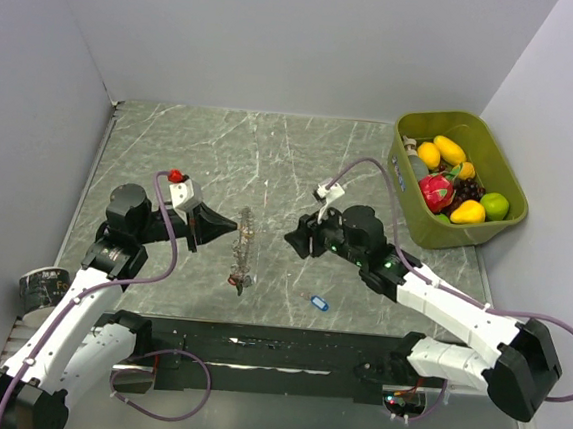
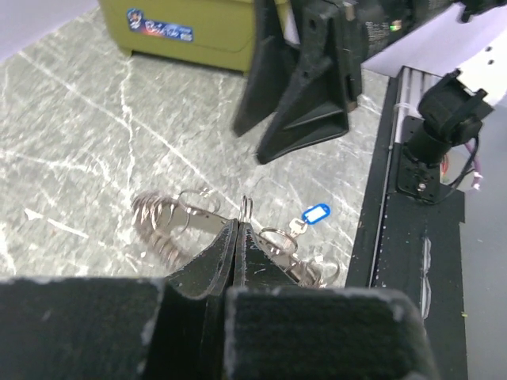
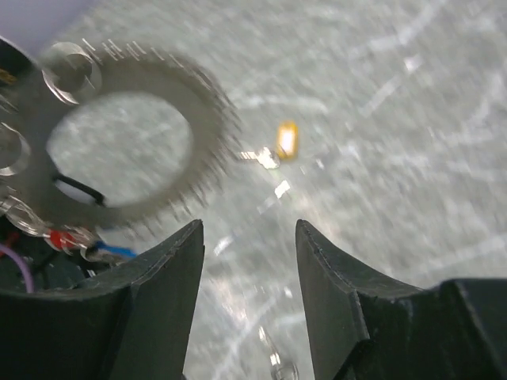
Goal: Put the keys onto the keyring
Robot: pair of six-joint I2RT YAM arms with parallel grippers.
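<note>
While left gripper (image 1: 231,226) is clenching it, keyring (image 1: 243,251): one, standing upright
blue key (image 1: 320,303), yellow key (image 3: 286,139): two lying loose on table (image 1: 172,144)
right gripper (image 1: 291,240): gaping, gripping nothing
bin (image 1: 486,228): one, sitting far right
</note>
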